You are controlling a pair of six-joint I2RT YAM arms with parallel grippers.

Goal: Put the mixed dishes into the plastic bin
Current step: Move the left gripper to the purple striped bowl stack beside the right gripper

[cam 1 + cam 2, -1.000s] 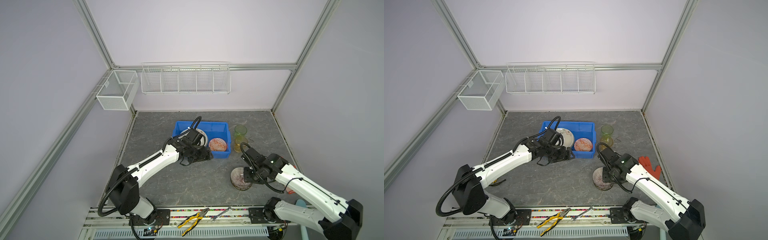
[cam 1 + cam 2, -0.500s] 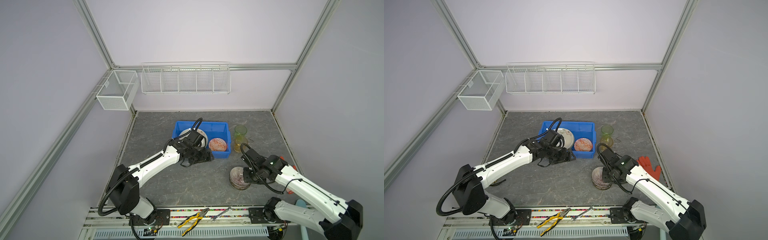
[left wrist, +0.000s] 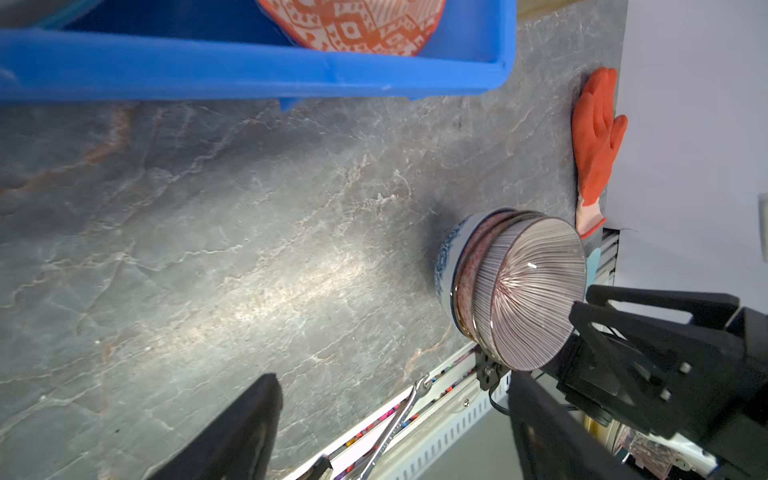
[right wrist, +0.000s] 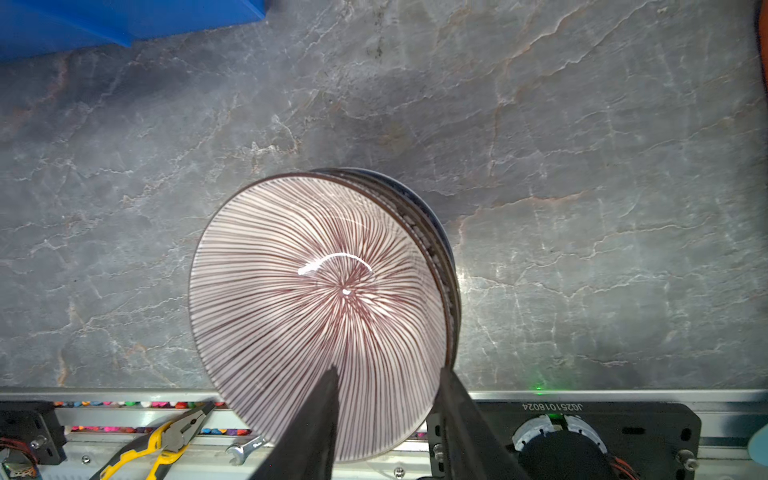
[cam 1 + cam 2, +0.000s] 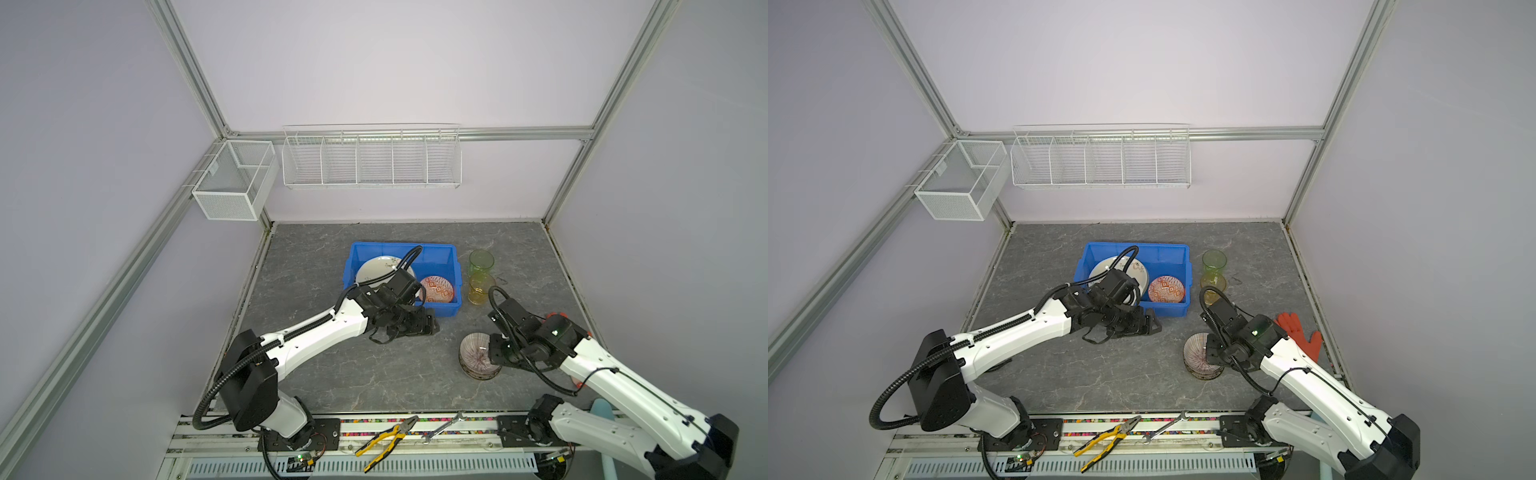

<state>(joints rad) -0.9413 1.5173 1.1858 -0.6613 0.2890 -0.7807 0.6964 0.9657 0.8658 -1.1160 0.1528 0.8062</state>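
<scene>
The blue plastic bin (image 5: pixel 399 247) (image 5: pixel 1133 246) (image 3: pixel 249 70) holds a pale plate (image 5: pixel 374 268) (image 5: pixel 1104 268) and an orange patterned bowl (image 5: pixel 437 289) (image 5: pixel 1166 289) (image 3: pixel 353 25). A green glass (image 5: pixel 481 262) (image 5: pixel 1214 261) and an amber glass (image 5: pixel 480 289) stand right of it. The striped bowl (image 5: pixel 476 351) (image 5: pixel 1198 351) (image 3: pixel 528 291) (image 4: pixel 311 291) tops a stack with a blue-patterned bowl (image 3: pixel 446 266) at the bottom. My right gripper (image 4: pixel 386 370) (image 5: pixel 494 357) is part open across its rim, one finger inside, one outside. Just before the bin's front wall, my left gripper (image 3: pixel 392 376) (image 5: pixel 428 326) is open and empty.
An orange glove (image 5: pixel 1300 332) (image 3: pixel 596 137) lies by the right wall. Yellow-handled pliers (image 5: pixel 386 440) and a wrench (image 5: pixel 444 424) rest on the front rail. Two white wire baskets (image 5: pixel 370 158) (image 5: pixel 232 183) hang on the back and left walls.
My right jaws have narrowed onto the striped bowl's rim. The left gripper has drawn back from the bin toward the front and right, still open.
</scene>
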